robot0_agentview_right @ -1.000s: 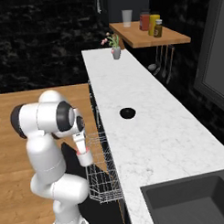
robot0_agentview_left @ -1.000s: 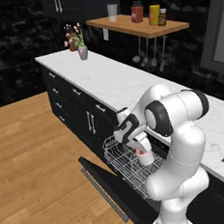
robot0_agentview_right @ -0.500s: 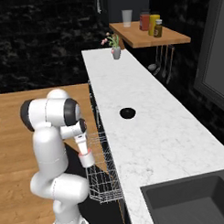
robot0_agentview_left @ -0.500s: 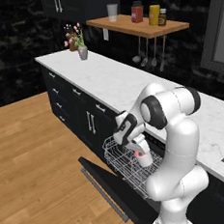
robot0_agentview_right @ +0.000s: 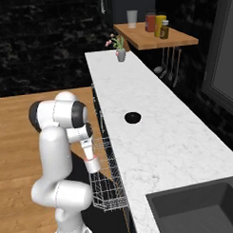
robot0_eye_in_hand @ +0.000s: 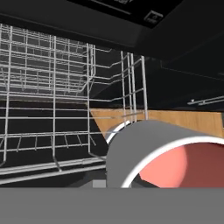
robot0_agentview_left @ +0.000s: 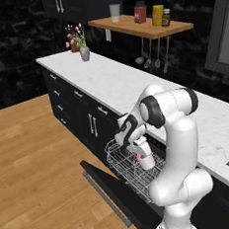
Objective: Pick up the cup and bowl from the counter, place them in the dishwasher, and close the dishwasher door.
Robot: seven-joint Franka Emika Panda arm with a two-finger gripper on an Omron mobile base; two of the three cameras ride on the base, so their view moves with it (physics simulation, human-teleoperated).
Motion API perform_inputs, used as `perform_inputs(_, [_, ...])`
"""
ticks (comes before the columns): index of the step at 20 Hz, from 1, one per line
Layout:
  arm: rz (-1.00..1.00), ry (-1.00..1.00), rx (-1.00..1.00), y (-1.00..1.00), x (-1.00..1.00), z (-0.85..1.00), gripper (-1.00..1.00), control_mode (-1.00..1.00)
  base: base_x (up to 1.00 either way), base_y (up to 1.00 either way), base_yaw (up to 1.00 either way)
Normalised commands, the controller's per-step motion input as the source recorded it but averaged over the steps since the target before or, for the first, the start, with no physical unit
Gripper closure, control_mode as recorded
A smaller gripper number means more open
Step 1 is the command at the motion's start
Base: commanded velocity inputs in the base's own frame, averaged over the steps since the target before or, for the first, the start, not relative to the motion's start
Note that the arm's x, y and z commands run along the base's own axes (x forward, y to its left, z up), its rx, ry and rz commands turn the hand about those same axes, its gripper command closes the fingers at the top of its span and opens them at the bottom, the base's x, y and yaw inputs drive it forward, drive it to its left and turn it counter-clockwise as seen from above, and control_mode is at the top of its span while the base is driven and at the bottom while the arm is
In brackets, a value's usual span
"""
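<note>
We see the cup [robot0_agentview_left: 144, 160] held in the gripper above the wire rack [robot0_agentview_left: 127, 171] pulled out over the lowered dishwasher door [robot0_agentview_left: 112, 196]. The bowl [robot0_agentview_right: 132, 118] sits on the counter [robot0_agentview_right: 162, 136] above.

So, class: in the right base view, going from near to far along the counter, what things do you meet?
Dark sink → black bowl → small vase of pink flowers, all on the white marble counter.

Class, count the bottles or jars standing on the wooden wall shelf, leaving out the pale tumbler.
3. On the shelf: a red jar, a yellow bottle beside it, and a brown jar nearest the camera. None appears hidden.
</note>
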Motion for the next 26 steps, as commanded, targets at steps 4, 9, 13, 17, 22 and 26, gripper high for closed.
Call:
perform_inputs(4, [-0.02,0.04,0.00,-0.11,0.25,-0.19,1.00,-1.00,0.00,0.00,0.00])
perform_inputs(9, [0.00,0.05,-0.01,0.00,0.19,-0.35,1.00,-1.00,0.00,0.00,0.00])
perform_inputs(13, [-0.01,0.06,-0.01,0.00,0.22,-0.29,1.00,-1.00,0.00,0.00,0.00])
perform_inputs(17, [-0.02,0.06,-0.01,-0.02,0.25,-0.22,1.00,-1.00,0.00,0.00,0.00])
perform_inputs(22, [-0.01,0.05,0.00,-0.07,0.24,-0.26,1.00,-1.00,0.00,0.00,0.00])
perform_inputs(26, [0.00,0.05,-0.01,-0.01,0.19,-0.36,1.00,-1.00,0.00,0.00,0.00])
